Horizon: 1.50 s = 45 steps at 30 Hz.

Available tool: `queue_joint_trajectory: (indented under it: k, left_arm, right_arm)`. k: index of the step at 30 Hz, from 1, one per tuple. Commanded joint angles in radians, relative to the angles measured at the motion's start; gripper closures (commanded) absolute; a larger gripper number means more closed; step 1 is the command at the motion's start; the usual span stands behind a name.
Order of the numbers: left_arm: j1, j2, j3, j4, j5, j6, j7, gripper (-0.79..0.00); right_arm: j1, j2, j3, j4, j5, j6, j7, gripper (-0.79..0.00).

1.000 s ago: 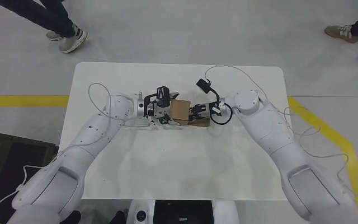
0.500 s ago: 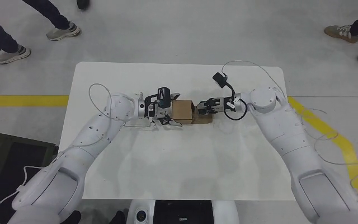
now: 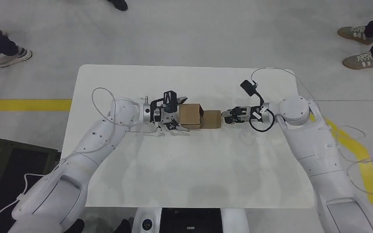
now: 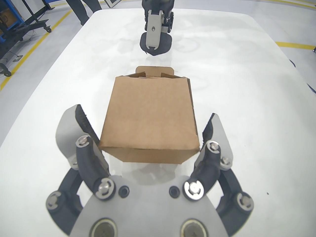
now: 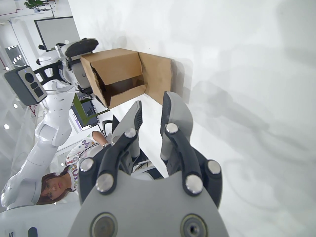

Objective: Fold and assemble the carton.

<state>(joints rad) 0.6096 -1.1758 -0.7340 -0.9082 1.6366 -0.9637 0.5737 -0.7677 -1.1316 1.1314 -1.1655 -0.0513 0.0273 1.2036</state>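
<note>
Top view: the carton point(image 3: 189, 116) lies mid-surface point(image 3: 175, 175) on its side. Its open end and flat-lying flap point(image 3: 213, 119) face the right claw point(image 3: 226, 115), which sits just off the flap's edge. The left claw point(image 3: 176, 116) is at the closed end.
Left wrist view: pads sit against both near corners of the carton point(image 4: 149, 114), but the left claw is fully open, not clamped on it, spread as wide as the box.
Right wrist view: right claw point(image 5: 153, 101) has its fingers nearly pressed together with nothing between them, tips just short of the flap point(image 5: 156, 75).
Flap step: my guess is closing that end comes next. Keep the left claw steady so the box can't slide, get under the flap low, and swing it up squarely.
Since a second ago: the right claw was tucked in against the open end and has now backed away. Left claw and carton haven't budged.
</note>
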Motion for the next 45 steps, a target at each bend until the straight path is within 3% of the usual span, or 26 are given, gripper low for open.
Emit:
queue_joint_trajectory:
  k: [1,25,41,45]
  left_arm:
    - [0.001,0.0,-0.001,-0.001,0.0,0.0,-0.001,-0.785]
    - [0.003,0.001,-0.006,-0.002,-0.003,-0.006,-0.013,-0.785]
    - [0.005,0.002,-0.006,-0.004,0.006,-0.003,-0.014,-0.785]
    - [0.005,0.002,-0.006,-0.003,0.009,-0.002,-0.016,-0.785]
  right_arm:
    - [0.001,-0.002,-0.009,0.013,0.003,-0.013,-0.008,-0.185]
    - [0.122,-0.062,-0.168,0.209,0.079,-0.135,-0.018,-0.228]
    - [0.123,-0.067,-0.171,0.126,0.167,-0.12,0.034,-0.259]
    - [0.121,-0.07,-0.173,0.124,0.202,-0.121,0.042,-0.308]
